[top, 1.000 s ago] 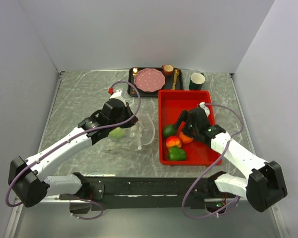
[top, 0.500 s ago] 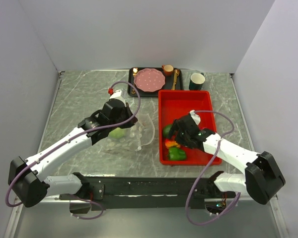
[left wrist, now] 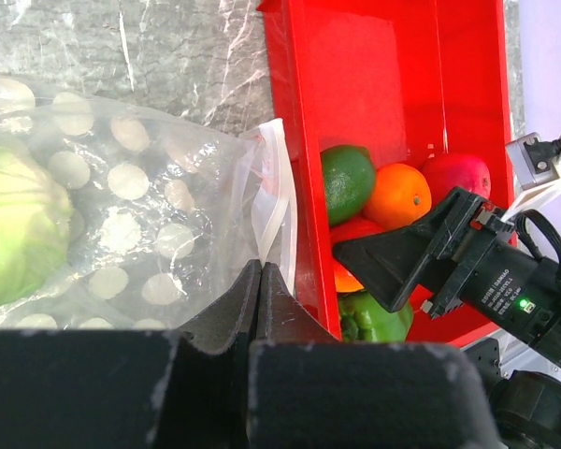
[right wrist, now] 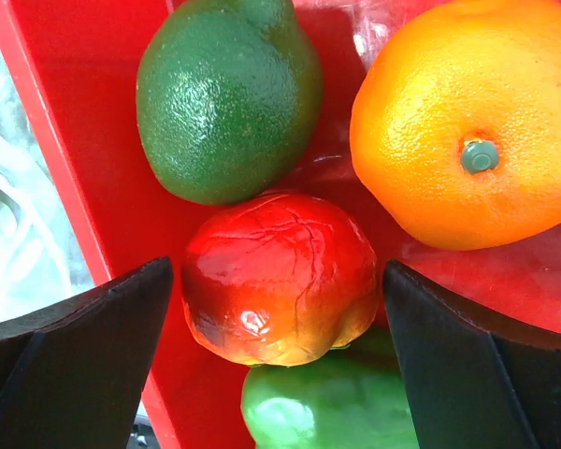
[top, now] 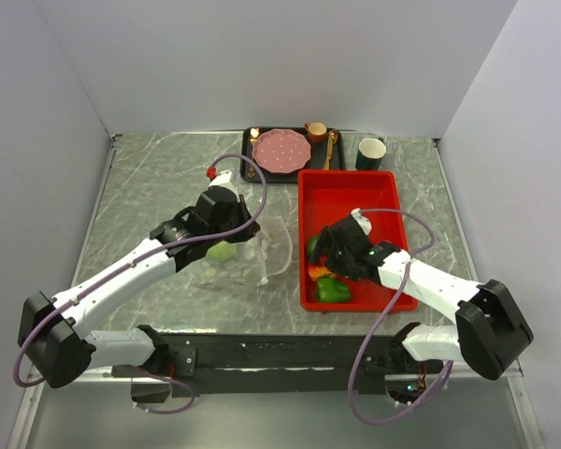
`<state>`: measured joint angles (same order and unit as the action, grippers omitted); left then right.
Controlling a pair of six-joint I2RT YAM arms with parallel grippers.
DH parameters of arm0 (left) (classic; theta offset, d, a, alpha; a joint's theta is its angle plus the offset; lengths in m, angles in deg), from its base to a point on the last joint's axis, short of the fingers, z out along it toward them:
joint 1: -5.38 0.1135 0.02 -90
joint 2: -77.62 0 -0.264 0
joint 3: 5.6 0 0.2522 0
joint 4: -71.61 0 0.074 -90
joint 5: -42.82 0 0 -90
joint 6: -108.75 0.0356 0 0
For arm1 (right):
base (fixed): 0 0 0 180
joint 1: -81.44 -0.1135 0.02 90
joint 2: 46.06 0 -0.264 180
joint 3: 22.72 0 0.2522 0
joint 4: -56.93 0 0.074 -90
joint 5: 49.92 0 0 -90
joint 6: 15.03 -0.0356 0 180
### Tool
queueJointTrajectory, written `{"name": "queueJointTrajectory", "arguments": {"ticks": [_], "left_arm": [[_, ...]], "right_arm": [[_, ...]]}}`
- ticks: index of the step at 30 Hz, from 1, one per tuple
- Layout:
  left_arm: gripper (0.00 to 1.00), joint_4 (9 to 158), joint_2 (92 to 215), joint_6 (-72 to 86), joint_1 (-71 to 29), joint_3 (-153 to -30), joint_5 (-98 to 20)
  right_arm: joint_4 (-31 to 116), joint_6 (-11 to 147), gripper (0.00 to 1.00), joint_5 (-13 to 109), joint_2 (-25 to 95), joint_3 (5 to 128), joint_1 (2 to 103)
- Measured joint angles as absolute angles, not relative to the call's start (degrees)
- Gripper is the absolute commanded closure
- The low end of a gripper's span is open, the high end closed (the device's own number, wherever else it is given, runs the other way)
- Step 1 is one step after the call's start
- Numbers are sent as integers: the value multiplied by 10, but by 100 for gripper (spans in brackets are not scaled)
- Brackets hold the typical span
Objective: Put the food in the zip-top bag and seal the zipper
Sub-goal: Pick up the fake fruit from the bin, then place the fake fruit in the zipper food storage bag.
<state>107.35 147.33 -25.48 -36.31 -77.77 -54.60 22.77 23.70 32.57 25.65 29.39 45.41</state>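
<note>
A: Where is the right gripper [right wrist: 276,281] sitting against the food?

B: It is hanging over the red-yellow fruit [right wrist: 279,245] with its jaws apart, one finger just beside each flank. I cannot tell whether the pads are touching the skin.

A: And what is lying around that fruit?

B: It is resting in the red tray [top: 348,182], near the tray's left wall. The avocado [right wrist: 226,98] and the orange [right wrist: 458,112] are crowding it on the far side, and the green pepper [right wrist: 327,402] is lying against it on the near side. The red apple [left wrist: 463,173] is sitting just beyond the orange.

A: What is the left gripper [left wrist: 259,276] doing?

B: Its jaws are pressing together on the clear film of the zip-top bag [left wrist: 122,187], close to the zipper [left wrist: 276,201]. The cabbage [left wrist: 14,224] is lying inside the bag.

A: And the surface and the room?

B: A grey marbled table [top: 150,178] is carrying everything, and pale walls [top: 262,56] are closing it in on three sides. A black tray [top: 262,178] at the far edge is holding a pink plate [top: 280,150], with a dark cup [top: 371,150] standing beside it.

A: Which way is the bag pointing?

B: Its mouth is facing the red tray. The zipper is running far to near alongside the tray's left wall, and the bag's body is spreading leftward from it. The fruit is looking nearly round, so I cannot tell its long axis.
</note>
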Motion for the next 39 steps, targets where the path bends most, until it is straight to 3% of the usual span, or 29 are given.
{"name": "queueJointTrajectory", "arguments": {"ticks": [11,17,22,39], "left_arm": [[99,1073,1473,-255,-363,-778,-546],[99,1073,1473,-255,-363,-778,-546],[99,1073,1473,-255,-363,-778,-546],[99,1073,1473,-255,-363,-778,-546]], "right_arm": [[226,250,1,337,275,294,454],[226,252,20,336,280,294,454],[225,263,29,324,272,294,454],[226,319,32,301,149,349,453]]}}
